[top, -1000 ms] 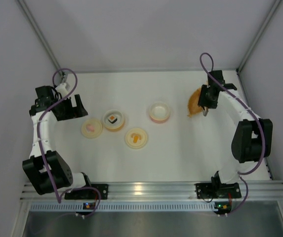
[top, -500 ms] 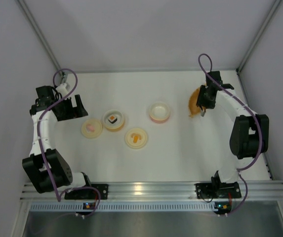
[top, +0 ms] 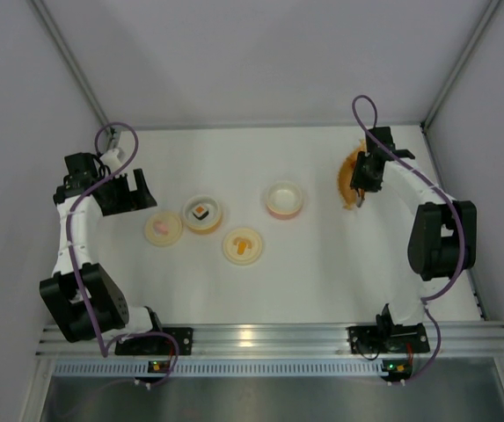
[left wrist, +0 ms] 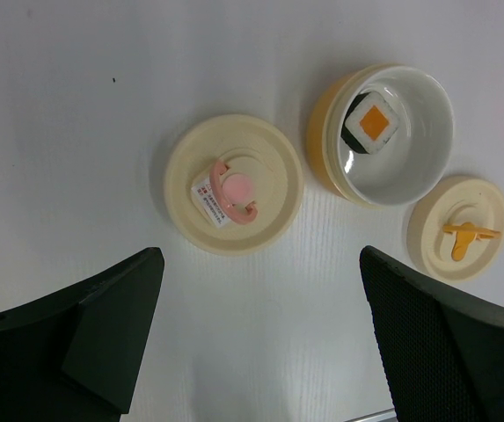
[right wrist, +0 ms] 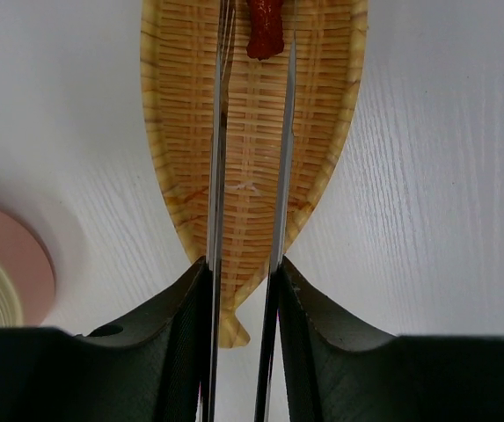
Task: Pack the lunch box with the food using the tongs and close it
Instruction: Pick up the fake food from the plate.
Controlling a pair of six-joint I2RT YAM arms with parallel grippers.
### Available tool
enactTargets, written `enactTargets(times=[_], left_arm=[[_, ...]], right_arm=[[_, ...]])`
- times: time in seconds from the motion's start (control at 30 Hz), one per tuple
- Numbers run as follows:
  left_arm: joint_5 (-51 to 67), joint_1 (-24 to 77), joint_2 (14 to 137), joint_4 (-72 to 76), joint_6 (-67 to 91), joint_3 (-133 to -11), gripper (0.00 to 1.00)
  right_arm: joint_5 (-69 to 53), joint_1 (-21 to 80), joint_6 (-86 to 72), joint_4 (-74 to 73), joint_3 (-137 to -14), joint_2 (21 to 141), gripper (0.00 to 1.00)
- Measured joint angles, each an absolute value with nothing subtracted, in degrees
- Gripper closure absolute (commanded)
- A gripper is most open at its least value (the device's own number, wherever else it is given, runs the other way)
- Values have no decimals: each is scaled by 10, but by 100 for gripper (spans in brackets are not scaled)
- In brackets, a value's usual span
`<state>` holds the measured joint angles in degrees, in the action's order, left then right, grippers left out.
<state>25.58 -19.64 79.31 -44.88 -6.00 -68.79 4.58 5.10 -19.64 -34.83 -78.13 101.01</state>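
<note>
My right gripper (right wrist: 243, 272) is shut on the silver tongs (right wrist: 217, 132), whose two arms run forward over the orange leaf-shaped dish (right wrist: 252, 176). The small red food piece (right wrist: 266, 31) lies on the dish between the tong arms. The tong tips are cut off by the frame's top edge. From above, that gripper (top: 363, 180) hangs over the dish (top: 346, 180) at the back right. The sushi roll (left wrist: 373, 123) sits inside a round yellow-walled lunch box bowl (left wrist: 410, 167) on the left (top: 215, 221). My left gripper (left wrist: 260, 264) is open and empty above the table, near the bowl.
A cream lid with a pink handle (left wrist: 234, 185) lies left of the bowl, and a cream lid with an orange handle (left wrist: 459, 227) to its right. A pink round container (top: 284, 199) stands mid-table. Walls enclose the table on three sides.
My right gripper has closed further on the tongs, bringing their arms closer together, and shifted slightly over the dish. The left arm has not moved.
</note>
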Motion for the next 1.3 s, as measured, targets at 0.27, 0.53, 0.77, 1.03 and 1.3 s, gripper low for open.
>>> enactTargets(times=[0.27,0.53,0.77,1.03,1.3], left_arm=[[256,-196,793,-447,-60,-688,2],[255,-196,793,-446,-60,-688,2],[255,-196,793,-446,-60,-688,2],[255,-196,793,-446,-60,-688,2],[255,-196,793,-447,-60,-688,2]], right_arm=[[33,50,-195,-347,-781,1014,82],[16,40,-188,-348,-781,1015,100],[4,26,-179,-348,-781,1011,100],[0,20,-170,-349,-780,970,100],[-4,20,-157,-349,-780,938,100]])
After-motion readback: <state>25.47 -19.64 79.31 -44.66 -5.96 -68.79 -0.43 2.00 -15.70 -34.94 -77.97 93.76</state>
